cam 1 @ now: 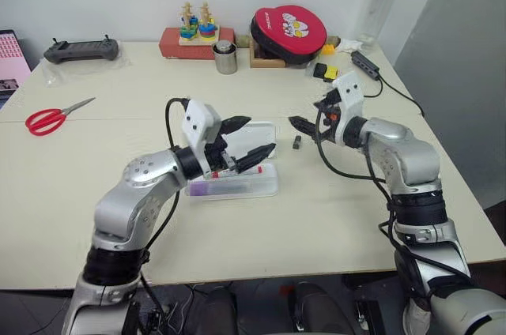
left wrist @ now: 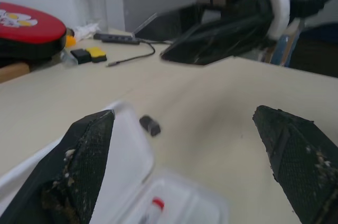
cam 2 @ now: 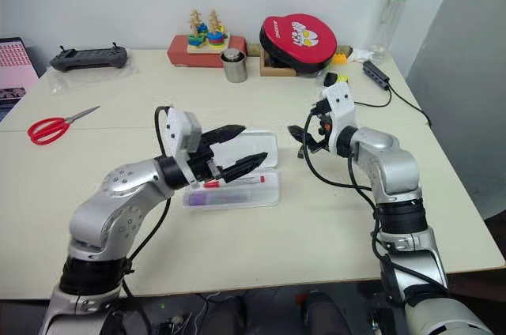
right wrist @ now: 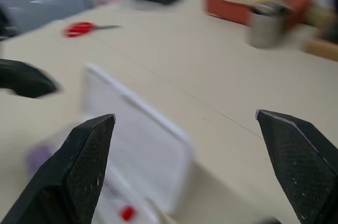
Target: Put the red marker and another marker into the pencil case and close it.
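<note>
Markers, red marker [cam 2: 235, 182] and purple marker [cam 2: 199, 197], lie inside the open pencil case [cam 2: 237, 190] mid-table; left gripper [cam 2: 238, 148] over it and right gripper [cam 2: 299, 135] just beside its lid both spread, empty

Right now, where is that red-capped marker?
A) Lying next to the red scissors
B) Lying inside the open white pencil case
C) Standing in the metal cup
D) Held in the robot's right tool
B: the red marker lies in the tray of the open pencil case, its lid raised behind, while both tools are open and empty.
</note>
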You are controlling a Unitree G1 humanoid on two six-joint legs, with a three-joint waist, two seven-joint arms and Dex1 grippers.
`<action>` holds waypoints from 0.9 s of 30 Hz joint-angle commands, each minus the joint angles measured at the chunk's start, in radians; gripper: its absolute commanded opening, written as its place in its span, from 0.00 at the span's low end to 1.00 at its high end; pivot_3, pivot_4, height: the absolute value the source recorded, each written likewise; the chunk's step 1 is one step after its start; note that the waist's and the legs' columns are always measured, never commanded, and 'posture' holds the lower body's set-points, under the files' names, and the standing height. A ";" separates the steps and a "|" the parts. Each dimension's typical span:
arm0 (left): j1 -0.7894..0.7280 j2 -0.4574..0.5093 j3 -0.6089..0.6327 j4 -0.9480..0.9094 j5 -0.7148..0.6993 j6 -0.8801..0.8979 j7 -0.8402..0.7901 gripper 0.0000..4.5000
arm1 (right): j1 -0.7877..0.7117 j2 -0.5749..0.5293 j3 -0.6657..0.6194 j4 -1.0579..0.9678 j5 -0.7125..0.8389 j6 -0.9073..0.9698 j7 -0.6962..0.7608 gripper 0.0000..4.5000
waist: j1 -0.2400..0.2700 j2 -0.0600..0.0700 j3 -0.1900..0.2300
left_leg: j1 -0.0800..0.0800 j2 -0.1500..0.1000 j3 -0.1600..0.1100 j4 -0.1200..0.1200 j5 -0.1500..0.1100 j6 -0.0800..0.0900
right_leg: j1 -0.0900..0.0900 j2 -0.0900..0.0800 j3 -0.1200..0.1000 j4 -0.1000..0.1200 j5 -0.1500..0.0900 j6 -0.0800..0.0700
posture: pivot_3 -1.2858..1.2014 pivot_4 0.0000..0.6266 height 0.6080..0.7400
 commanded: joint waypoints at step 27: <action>-0.174 -0.066 -0.022 0.140 0.089 -0.083 -0.015 1.00 | 0.016 0.211 0.016 0.328 -0.169 -0.128 -0.464 0.27 | 0.000 0.000 0.000 | -0.001 -0.001 -0.001 -0.001 0.000 0.000 | 0.001 -0.001 -0.001 -0.001 0.000 0.000 | 0.52 0.24 1.00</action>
